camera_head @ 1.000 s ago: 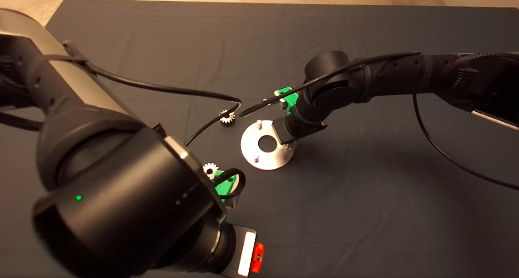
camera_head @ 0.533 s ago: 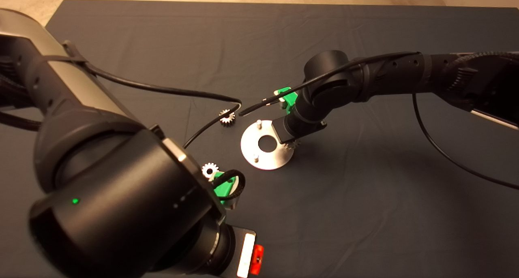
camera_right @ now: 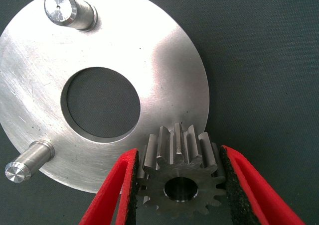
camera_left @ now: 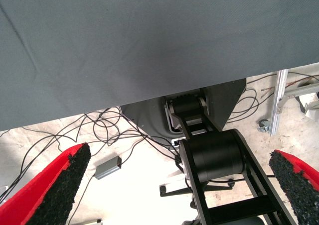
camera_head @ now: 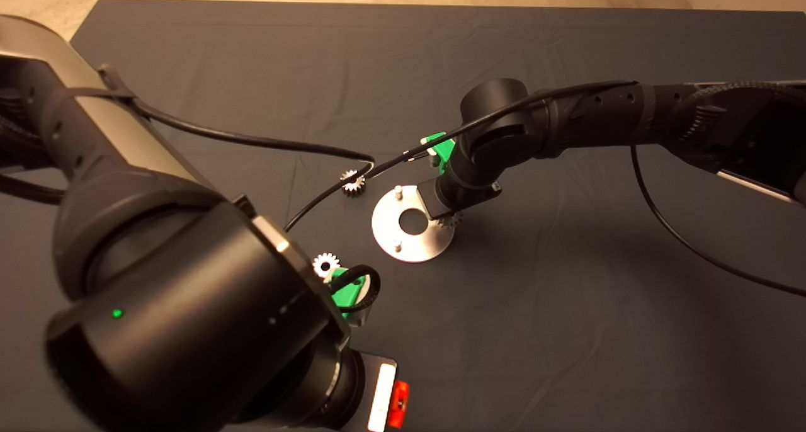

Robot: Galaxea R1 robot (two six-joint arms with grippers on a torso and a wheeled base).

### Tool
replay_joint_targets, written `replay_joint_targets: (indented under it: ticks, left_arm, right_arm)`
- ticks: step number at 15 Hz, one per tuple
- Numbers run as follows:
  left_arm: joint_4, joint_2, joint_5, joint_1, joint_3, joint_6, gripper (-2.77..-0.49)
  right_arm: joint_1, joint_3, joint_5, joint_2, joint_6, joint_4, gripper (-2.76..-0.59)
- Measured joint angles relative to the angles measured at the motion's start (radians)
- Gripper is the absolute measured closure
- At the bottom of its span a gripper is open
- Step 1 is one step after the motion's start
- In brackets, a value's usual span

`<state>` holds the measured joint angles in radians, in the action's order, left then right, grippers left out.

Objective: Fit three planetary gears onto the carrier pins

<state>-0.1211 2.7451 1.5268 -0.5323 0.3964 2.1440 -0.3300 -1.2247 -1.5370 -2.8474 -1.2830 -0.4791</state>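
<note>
A shiny silver disc (camera_head: 385,225) with a round centre hole lies mid-mat. Two bare carrier pins (camera_head: 398,191) (camera_head: 397,244) stand on it, seen close in the right wrist view (camera_right: 67,10) (camera_right: 27,163). My right gripper (camera_right: 179,158) is shut on one planetary gear (camera_right: 180,185), holding it over the disc's (camera_right: 164,60) rim, at the right edge (camera_head: 450,219) in the head view. A second gear (camera_head: 353,182) lies left of the disc. A third (camera_head: 326,264) lies beside my left gripper (camera_left: 182,185), which hangs open and holds nothing.
Black cables run from both arms across the mat near the loose gear (camera_head: 315,199). The bulky left arm (camera_head: 157,281) fills the lower left of the head view. The left wrist view shows the mat's edge (camera_left: 149,98), floor cables and the robot's base.
My right gripper has shifted a little to the left with the gear in it, and the disc has slid slightly left as well. The left arm has barely moved.
</note>
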Motion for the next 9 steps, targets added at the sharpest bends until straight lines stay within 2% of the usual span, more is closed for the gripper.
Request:
replay_joint_targets:
  ticks: [9]
  left_arm:
    - [0.0,0.0,0.0,0.024,0.0,0.002,-2.62]
  right_arm:
    - [0.0,0.0,-0.002,0.0,0.0,-0.001,-1.03]
